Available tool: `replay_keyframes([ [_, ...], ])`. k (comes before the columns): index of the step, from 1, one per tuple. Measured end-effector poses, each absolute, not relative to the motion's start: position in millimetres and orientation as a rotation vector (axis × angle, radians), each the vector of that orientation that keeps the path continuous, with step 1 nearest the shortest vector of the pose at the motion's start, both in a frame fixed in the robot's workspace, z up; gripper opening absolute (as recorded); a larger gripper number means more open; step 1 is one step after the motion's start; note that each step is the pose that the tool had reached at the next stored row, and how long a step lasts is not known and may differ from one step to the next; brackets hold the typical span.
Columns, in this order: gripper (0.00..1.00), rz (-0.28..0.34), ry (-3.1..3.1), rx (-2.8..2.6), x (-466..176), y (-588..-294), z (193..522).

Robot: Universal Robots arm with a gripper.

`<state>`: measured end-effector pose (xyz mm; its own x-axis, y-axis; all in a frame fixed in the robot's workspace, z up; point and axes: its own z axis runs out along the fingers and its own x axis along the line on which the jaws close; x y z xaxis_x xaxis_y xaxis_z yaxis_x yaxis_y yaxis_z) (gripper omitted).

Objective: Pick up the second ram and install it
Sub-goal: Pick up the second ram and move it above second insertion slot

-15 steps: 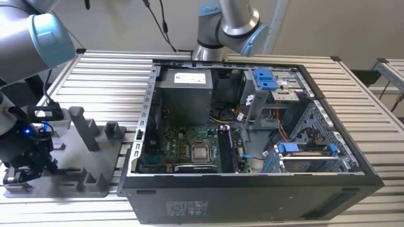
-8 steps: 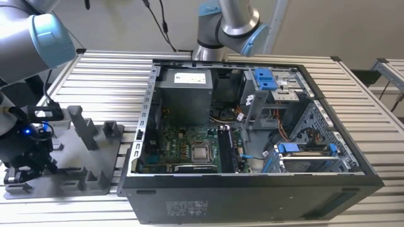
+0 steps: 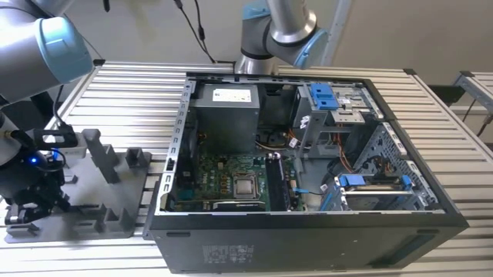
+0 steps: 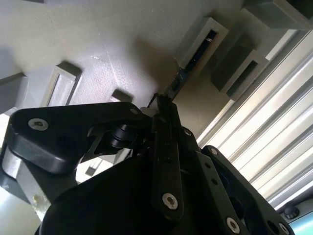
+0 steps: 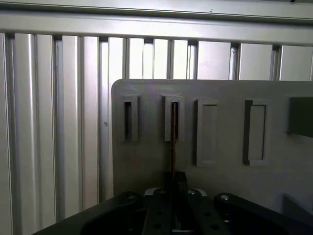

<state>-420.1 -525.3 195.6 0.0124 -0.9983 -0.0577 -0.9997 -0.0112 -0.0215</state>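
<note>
Gripper (image 5: 174, 176): jaws closed tight on the stick's near end.
Memory stick (image 5: 173, 147): seen edge-on, far end in a slot.
Grey holder (image 5: 225, 147): slotted, lying on the slatted table (image 5: 49, 122).
Computer case (image 3: 308, 242): open, well apart.

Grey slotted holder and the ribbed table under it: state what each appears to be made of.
The grey slotted holder looks like matte plastic, possibly printed or moulded: an even dull grey with a faintly grainy face and no glints. The ribbed table looks like bare aluminium profile with a satin finish: silvery slats with bright streaks along their length.
</note>
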Motion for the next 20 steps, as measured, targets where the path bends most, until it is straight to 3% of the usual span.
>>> replay_keyframes([
  [14,0.14,0.041,2.168,-2.193,-420,-525,196],
  [20,0.14,0.041,2.169,-2.195,-420,-525,216],
])
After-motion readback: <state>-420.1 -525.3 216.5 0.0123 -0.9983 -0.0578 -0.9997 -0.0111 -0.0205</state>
